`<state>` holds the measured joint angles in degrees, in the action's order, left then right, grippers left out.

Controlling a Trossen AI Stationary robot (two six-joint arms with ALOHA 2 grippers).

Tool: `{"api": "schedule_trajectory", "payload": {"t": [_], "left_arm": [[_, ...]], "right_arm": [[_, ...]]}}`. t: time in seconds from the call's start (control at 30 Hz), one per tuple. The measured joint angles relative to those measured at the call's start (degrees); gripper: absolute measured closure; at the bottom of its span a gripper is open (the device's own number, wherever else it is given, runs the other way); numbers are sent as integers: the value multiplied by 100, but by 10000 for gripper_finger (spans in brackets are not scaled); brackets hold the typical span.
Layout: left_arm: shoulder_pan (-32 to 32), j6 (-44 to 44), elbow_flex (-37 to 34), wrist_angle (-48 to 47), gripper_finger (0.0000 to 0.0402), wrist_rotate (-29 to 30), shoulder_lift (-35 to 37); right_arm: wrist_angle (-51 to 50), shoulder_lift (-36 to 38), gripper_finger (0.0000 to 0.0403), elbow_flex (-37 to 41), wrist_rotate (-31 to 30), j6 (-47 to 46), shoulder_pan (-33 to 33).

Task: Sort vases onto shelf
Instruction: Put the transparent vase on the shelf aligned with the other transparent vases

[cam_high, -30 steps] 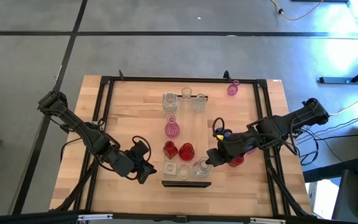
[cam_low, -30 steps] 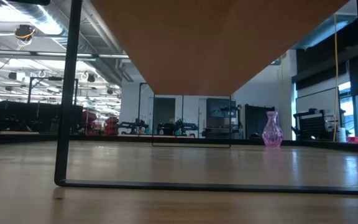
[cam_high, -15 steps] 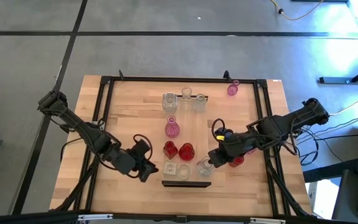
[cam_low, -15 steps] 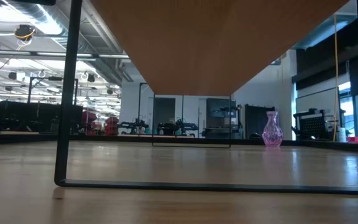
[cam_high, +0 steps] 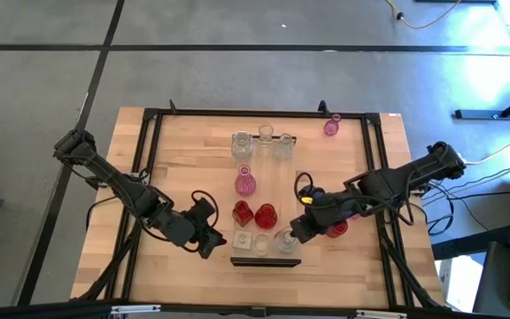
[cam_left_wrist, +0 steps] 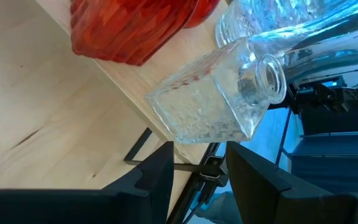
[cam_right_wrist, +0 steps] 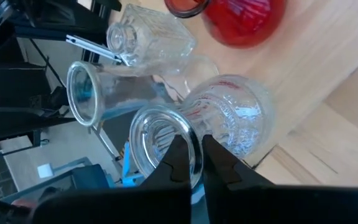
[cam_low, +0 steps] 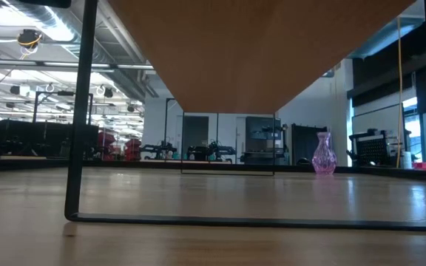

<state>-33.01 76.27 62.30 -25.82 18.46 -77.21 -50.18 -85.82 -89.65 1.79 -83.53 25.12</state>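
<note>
The shelf [cam_high: 277, 173] lies lengthwise mid-table and carries clear vases at its far end, a pink one [cam_high: 245, 183], two red ones [cam_high: 265, 215] and clear ones at its near end. My right gripper [cam_high: 296, 229] is shut on the wide-mouthed clear vase [cam_right_wrist: 232, 121] at the near right corner. My left gripper [cam_high: 215, 239] stands open just left of the shelf's near end. Its fingers point at a square clear vase [cam_left_wrist: 210, 106] standing there and do not touch it. My right gripper pinches the clear vase's rim [cam_right_wrist: 188, 134], one finger inside the mouth and one outside. The fingers slant down from the table's right side. The vase stays upright at the shelf's near right corner; whether its base rests on the board I cannot tell.
A red vase [cam_high: 337, 229] stands on the table under my right arm. A pink vase [cam_high: 332, 126] stands alone near the far right corner, also visible in the low view [cam_low: 324, 154]. A black frame [cam_high: 149, 159] runs around the tabletop.
</note>
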Motion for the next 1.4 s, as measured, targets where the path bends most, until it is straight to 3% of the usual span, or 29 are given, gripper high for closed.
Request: {"api": "schedule_trajectory", "payload": {"t": [0.83,1.2,1.4], "left_arm": [[42,-96,0,-39,265,-52,0],[260,-188,0,-85,270,-186,0],[324,-193,0,-209,270,-367,0]], "right_arm": [[321,-70,399,11,231,153,0],[358,-63,312,9,253,153,2],[399,-61,291,9,251,157,2]]}}
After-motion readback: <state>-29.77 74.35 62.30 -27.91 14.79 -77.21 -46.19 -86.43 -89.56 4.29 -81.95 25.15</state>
